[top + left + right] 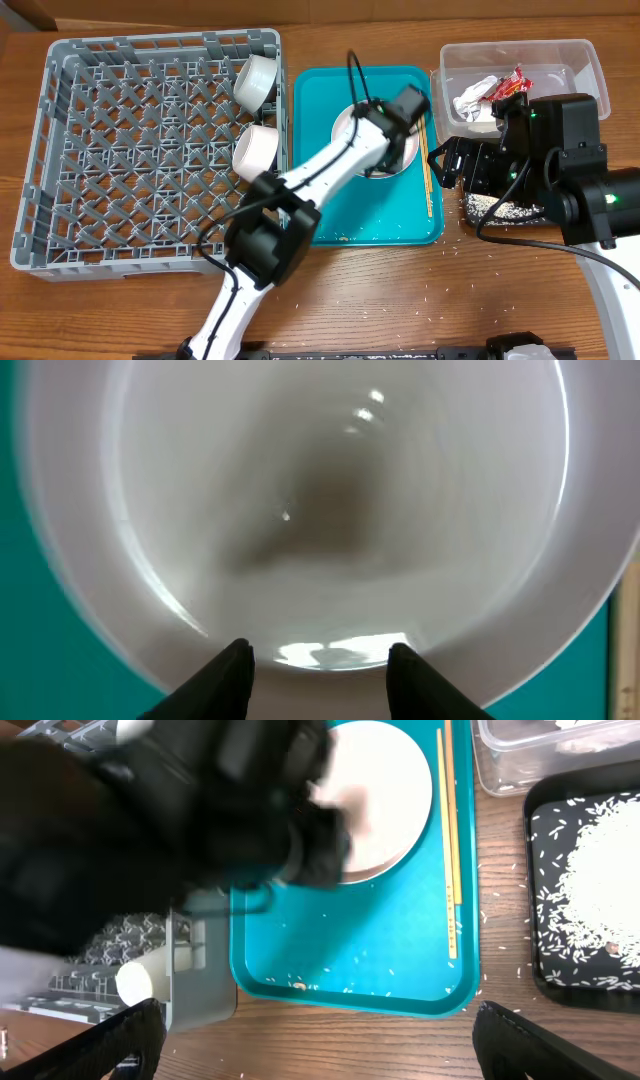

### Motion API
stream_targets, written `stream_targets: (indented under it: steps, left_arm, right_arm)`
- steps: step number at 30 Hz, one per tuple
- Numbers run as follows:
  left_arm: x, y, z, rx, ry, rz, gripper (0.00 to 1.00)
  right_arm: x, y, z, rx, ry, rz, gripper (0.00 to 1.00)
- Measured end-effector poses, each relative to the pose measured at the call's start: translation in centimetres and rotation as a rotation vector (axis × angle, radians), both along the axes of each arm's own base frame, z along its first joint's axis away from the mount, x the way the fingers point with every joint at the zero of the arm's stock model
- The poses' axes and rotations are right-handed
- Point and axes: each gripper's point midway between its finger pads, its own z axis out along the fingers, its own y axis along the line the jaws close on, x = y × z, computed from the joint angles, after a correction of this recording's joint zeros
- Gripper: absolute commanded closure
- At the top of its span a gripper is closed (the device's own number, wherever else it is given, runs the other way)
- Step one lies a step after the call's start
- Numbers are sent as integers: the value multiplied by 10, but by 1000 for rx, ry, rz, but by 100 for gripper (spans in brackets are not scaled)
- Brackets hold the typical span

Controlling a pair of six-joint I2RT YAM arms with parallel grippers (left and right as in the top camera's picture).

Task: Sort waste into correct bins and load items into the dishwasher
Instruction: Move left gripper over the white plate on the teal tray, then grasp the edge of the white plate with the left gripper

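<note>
Teal plastic is our landmark: the teal rectangular serving tray point(380, 215) lies mid-table, and we place everything else against it. Nearest us, stray white grains dot the wooden table point(420, 300) off the tray's near-right corner, and a few more lie inside the tray along its near edge.

Just right of the tray sits the shallow black rectangular tray point(548, 975), which holds a heap of loose white rice point(600, 860). The right gripper point(318, 1008) hovers by the teal tray's right side. Its fingers are spread wide and hold nothing.

Inside the teal tray, the thin wooden chopsticks point(452, 850) lie together along its right edge, running near to far. Left of them, in the tray's far half, rests the round white plate point(390, 790). The left gripper point(318, 658) hangs low over this plate. Its two dark fingertips are parted with nothing between them, and we cannot tell whether they touch the plate.

Just left of the teal tray stands the square grey plastic dish rack point(120, 150). Two white round vessels point(256, 150) lie against the rack wall that faces the tray, and we cannot tell cup from bowl.

Farthest, beyond the tray's far-right corner, the clear plastic rectangular tub point(590, 60) holds the crumpled white napkin point(470, 98) and the red printed snack wrapper point(512, 82).
</note>
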Motion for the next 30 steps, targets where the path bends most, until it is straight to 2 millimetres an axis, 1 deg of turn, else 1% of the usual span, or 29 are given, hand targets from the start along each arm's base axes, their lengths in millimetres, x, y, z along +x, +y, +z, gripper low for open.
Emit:
stream_targets:
  steps: [1, 3, 4, 5, 8, 11, 15, 18, 22, 23, 24, 25, 26, 27, 30]
  left_arm:
    - [6, 5, 7, -7, -4, 21, 55]
    - [28, 18, 23, -41, -36, 94, 55]
    - [35, 25, 26, -50, -43, 130, 54]
    - [42, 35, 27, -57, -45, 175, 54]
    - [51, 58, 24, -65, -35, 282, 55]
    - [57, 70, 19, -75, -32, 350, 61]
    - [58, 66, 4, -110, -30, 372, 63]
    - [48, 65, -11, -101, 5, 368, 63]
    - [40, 67, -22, -94, 28, 384, 63]
    - [39, 68, -24, -92, 32, 388, 65]
    - [38, 68, -26, -91, 35, 391, 72]
    - [38, 68, -27, -90, 36, 392, 83]
    - [37, 69, -28, -88, 37, 391, 92]
    - [37, 69, -29, -90, 37, 394, 96]
    - [41, 67, -28, -104, 23, 398, 96]
  right_arm:
    - [0, 0, 0, 0, 0, -1, 0]
    - [0, 0, 0, 0, 0, -1, 0]
    - [0, 0, 0, 0, 0, -1, 0]
    - [0, 0, 0, 0, 0, -1, 0]
    - [0, 0, 0, 0, 0, 0, 0]
    - [0, 0, 0, 0, 0, -1, 0]
    - [0, 0, 0, 0, 0, 0, 0]
    - [0, 0, 0, 0, 0, -1, 0]
    - [0, 0, 0, -1, 0, 0, 0]
    - [0, 0, 0, 0, 0, -1, 0]
    - [0, 0, 0, 0, 0, -1, 0]
    - [0, 0, 0, 0, 0, 0, 0]
    - [0, 0, 0, 0, 0, 0, 0]
    - [0, 0, 0, 0, 0, -1, 0]
    - [0, 0, 0, 0, 0, 0, 0]
